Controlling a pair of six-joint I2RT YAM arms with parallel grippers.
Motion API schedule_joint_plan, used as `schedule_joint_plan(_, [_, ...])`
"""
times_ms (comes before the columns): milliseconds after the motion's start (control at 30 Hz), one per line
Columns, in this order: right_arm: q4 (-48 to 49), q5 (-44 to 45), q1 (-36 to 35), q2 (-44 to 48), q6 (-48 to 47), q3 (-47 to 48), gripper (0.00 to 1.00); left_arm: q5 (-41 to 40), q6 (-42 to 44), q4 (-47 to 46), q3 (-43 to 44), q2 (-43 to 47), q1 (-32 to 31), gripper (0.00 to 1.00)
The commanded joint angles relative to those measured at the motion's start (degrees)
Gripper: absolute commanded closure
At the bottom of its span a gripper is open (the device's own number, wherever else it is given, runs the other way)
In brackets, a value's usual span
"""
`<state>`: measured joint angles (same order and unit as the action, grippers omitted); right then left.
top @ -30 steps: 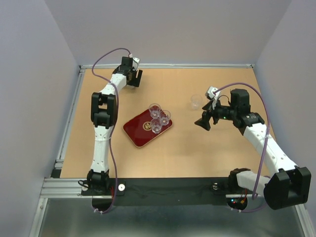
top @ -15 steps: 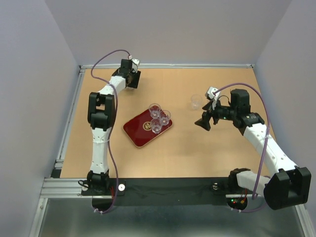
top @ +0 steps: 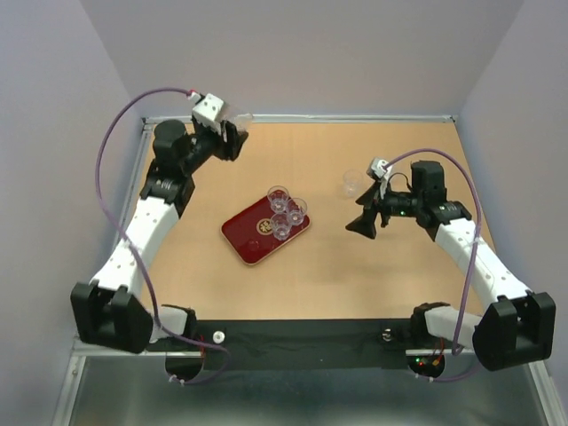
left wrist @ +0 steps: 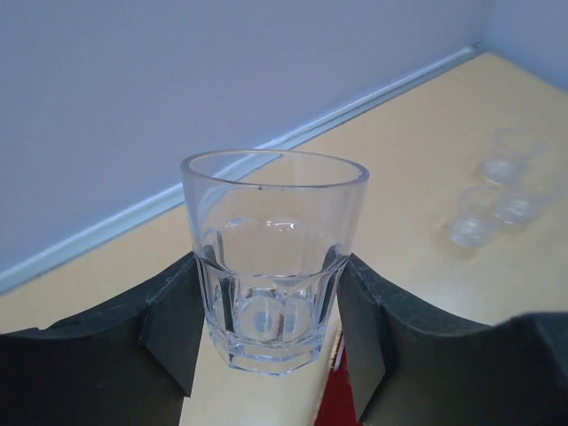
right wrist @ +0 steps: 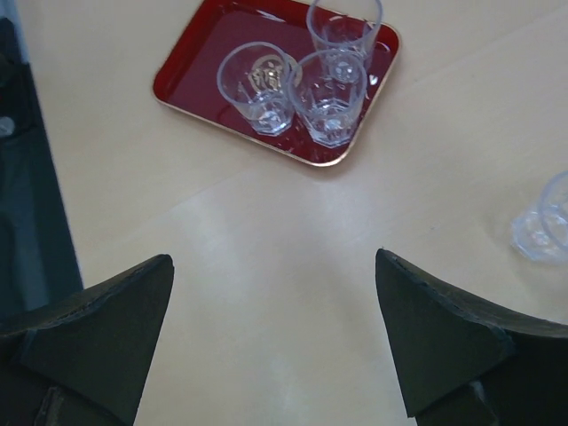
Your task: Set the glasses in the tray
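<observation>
The dark red tray (top: 244,235) lies mid-table with three clear glasses on it (top: 278,197) (top: 296,210) (top: 282,225). My left gripper (top: 232,138) is at the far left corner, shut on another clear glass (left wrist: 273,231), which stands upright between the fingers and off the table. One loose glass (top: 353,183) stands on the table right of the tray. My right gripper (top: 362,224) is open and empty, just in front of that glass. The right wrist view shows the tray (right wrist: 191,71), its glasses (right wrist: 257,84) and the loose glass (right wrist: 546,226) at the right edge.
A metal rail (top: 355,117) runs along the table's far edge, close behind my left gripper, and grey walls stand on three sides. Bare tabletop (top: 355,275) lies in front of the tray and between it and the right gripper.
My left arm has swung out to the left and risen, with its gripper still at the far left corner but now holding the glass. My right gripper has shifted slightly left and nearer.
</observation>
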<state>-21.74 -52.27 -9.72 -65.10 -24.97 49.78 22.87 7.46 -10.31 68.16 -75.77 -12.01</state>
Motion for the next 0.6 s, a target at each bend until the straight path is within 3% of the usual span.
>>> schedule_joint_plan(0, [1.4,-8.4,0.1,-5.2,7.7,6.5,0.0,18.1,6.4,-5.4,-12.9,9.9,-6.9,0.93])
schedule_joint_plan(100, [1.0,-13.5,-0.2,-8.3,15.5,14.2,0.0,18.5,11.5,-6.4,-20.4,17.9,-14.8,0.96])
schedule_joint_plan(233, [1.1,-18.1,-3.9,-12.3,24.8,20.2,0.0,18.5,11.9,-11.3,-27.7,26.1,-19.4,0.97])
schedule_joint_plan(367, [1.0,-15.9,-9.8,-13.0,32.6,23.3,0.0,18.1,12.7,-13.5,-33.4,32.3,-22.3,0.97])
schedule_joint_plan(567, [0.9,-12.9,-14.2,-12.2,34.5,24.7,0.0,18.0,11.4,-13.6,-36.2,36.5,-26.2,0.97])
